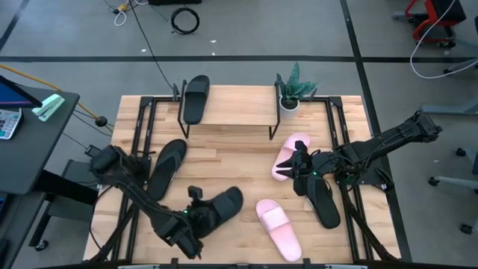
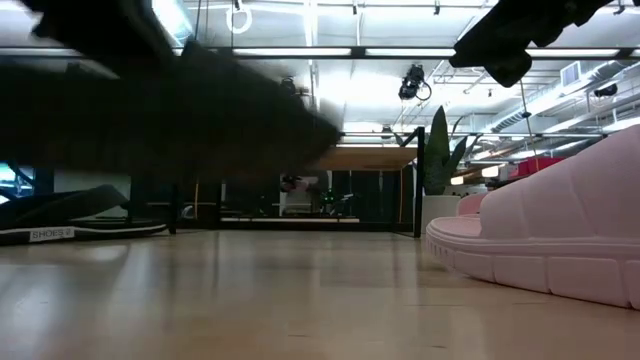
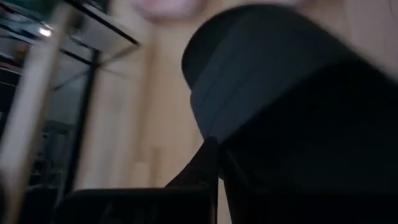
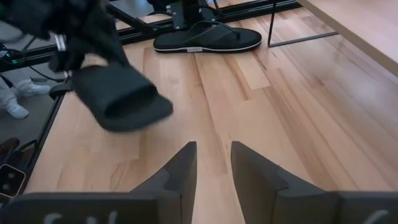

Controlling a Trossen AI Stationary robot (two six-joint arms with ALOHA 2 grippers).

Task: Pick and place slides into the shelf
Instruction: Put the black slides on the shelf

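Slides lie about the bench [image 1: 224,161], one already on the shelf [image 1: 228,108], and our left gripper [image 1: 196,217] has its fingers clamped on a black slide [image 1: 222,205], so we lift it level toward the shelf while the right gripper [image 4: 213,163], fingers parted, waits near the pink slide [image 1: 290,153].

The left gripper [image 1: 196,217] is raised well above the bench at the near left, fingers closed. The right gripper [image 1: 299,168] reaches in from the right, fingers apart.
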